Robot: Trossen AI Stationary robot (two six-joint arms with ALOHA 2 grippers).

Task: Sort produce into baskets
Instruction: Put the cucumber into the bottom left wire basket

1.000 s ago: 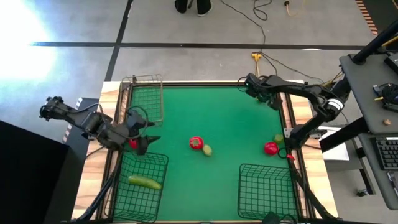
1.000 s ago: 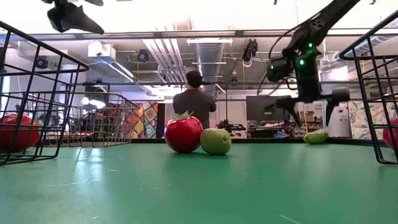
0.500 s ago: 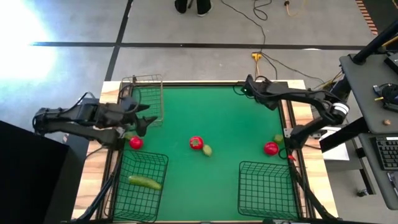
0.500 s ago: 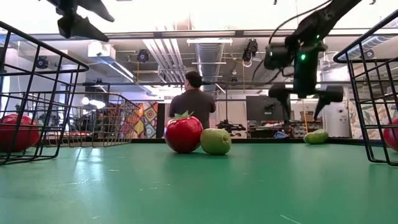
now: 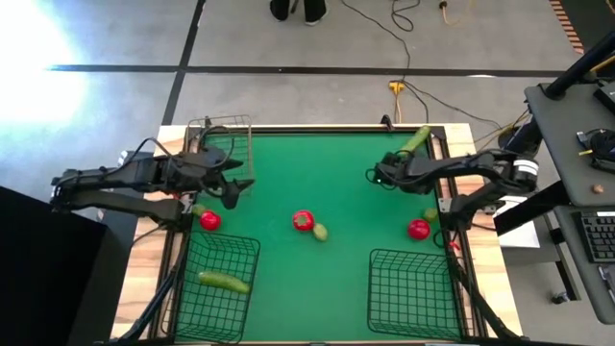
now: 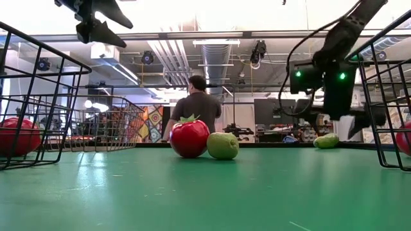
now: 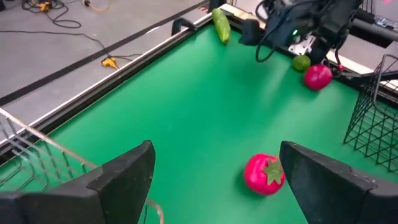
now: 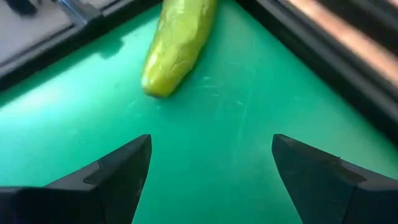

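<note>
My left gripper [image 5: 238, 187] is open and empty, above the table's left side near the narrow far-left basket [image 5: 223, 154]. It also shows in the left wrist view [image 7: 214, 162]. My right gripper [image 5: 375, 176] is open and empty, above the mat toward the near side of a green cucumber [image 5: 415, 139]. This cucumber lies in the far right corner [image 8: 180, 43]. A red tomato [image 5: 304, 221] and a small green fruit [image 5: 320, 232] lie side by side at mid-table. Another red tomato [image 5: 209, 220] lies by the left edge. A second cucumber [image 5: 223, 281] lies in the near-left basket [image 5: 240, 308].
A red fruit [image 5: 418, 229] and a small green fruit [image 5: 430, 215] lie by the right edge, beyond the near-right basket [image 5: 408, 293]. A raised rail [image 5: 317, 129] frames the green mat. A person [image 6: 199, 102] stands in the room beyond the table.
My left gripper has gone from the red tomato at the left edge toward the far edge, then toward the right; the tomato stays where it was. My right gripper has drawn back from the far right corner toward the near edge, and the cucumber there now shows.
</note>
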